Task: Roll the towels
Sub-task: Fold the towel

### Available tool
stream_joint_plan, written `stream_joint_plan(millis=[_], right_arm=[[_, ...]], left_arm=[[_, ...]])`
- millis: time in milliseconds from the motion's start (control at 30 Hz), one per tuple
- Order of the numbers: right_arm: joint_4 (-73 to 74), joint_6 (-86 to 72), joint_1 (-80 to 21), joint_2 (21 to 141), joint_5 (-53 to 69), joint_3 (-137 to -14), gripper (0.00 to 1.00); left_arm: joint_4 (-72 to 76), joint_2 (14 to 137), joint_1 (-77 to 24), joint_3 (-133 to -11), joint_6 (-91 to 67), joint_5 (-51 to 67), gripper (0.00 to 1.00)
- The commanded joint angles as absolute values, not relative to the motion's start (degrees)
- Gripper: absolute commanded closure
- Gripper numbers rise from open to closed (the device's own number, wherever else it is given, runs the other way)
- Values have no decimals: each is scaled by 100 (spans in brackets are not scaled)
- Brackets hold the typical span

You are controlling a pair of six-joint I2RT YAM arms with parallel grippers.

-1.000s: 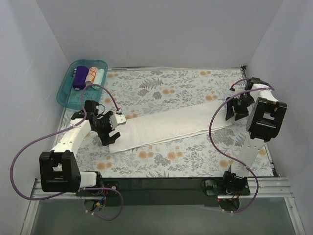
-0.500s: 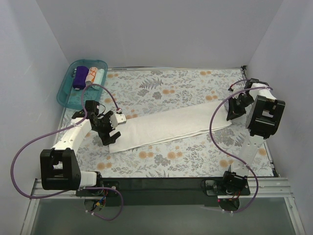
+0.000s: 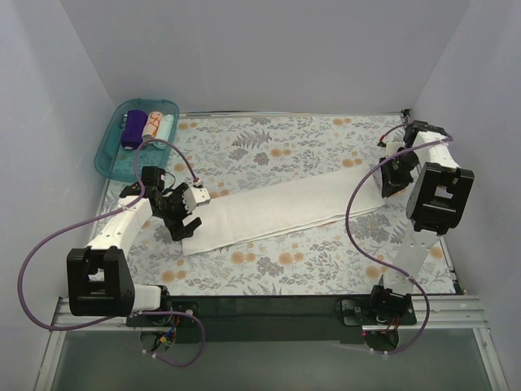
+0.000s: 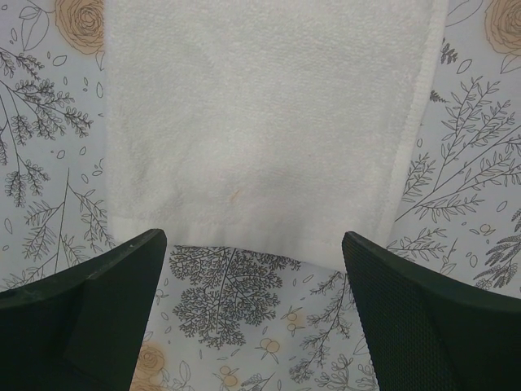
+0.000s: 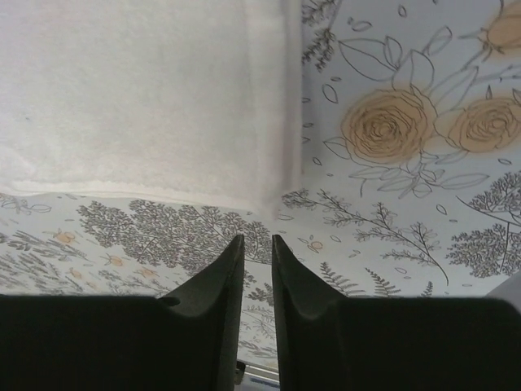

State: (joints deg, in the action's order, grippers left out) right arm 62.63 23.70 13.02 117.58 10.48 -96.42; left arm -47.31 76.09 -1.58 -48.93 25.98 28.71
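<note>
A long white towel [image 3: 277, 208] lies flat and slantwise across the floral sheet; it also fills the top of the left wrist view [image 4: 260, 122] and the upper left of the right wrist view [image 5: 138, 90]. My left gripper [image 3: 186, 213] hovers at its left end, open wide, the towel's short edge lying just beyond the fingertips [image 4: 254, 240]. My right gripper [image 3: 389, 181] is just off the right end; its jaws [image 5: 258, 240] stand a narrow gap apart with nothing between them. Rolled towels lie in the tray: dark purple [image 3: 133, 128], white-orange [image 3: 150, 125], pale teal [image 3: 164, 126].
The teal plastic tray [image 3: 110, 155] sits at the back left corner. The floral sheet [image 3: 285, 147] covers the table. White walls close in the left, back and right sides. Purple cables loop beside both arms.
The right gripper's jaws have closed from wider apart to a narrow gap, and its arm has shifted slightly toward the back. The left arm and the towel have not moved.
</note>
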Motion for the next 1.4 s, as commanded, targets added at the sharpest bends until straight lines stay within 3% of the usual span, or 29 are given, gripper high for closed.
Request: stream_joint_plan(millis=[0,133,433,533,633,667,900,1133,1200,1367], right_arm=[[6284,2461,1494,11786,570,-9580,78],[6109,2531,1512,11777,1008,-9466,60],[5704,2707,1503,12313,1792,-9316,54],[5643,2751,1512,12375,1811,-9316,61],[5704,2725,1503,12262,1688,-9246,96],[5748,2725,1512,12182,1627,-9211,99],[5915,2655,1503,11163,1161,-8596,99],[5415,2461,1521,11337,317,-8148,98],[5396,2470,1521,11399,290,-8069,89],[5423,2636,1529,11259,273,-7910,81]], left_arm=[[-4676,7550,-167,-5098,2523,3041,16],[-4676,7559,-167,-5115,2505,3041,16],[-4702,7488,-167,-5036,2479,3024,16],[-4720,7488,-167,-5045,2479,2980,16],[-4676,7488,-167,-5045,2479,2944,16],[-4667,7497,-167,-5036,2470,2936,16],[-4430,7717,-167,-5062,2224,2584,22],[-4482,7849,-167,-5071,2198,2514,27],[-4491,7849,-167,-5124,2119,2575,27],[-4684,8033,-167,-5308,1811,2777,30]])
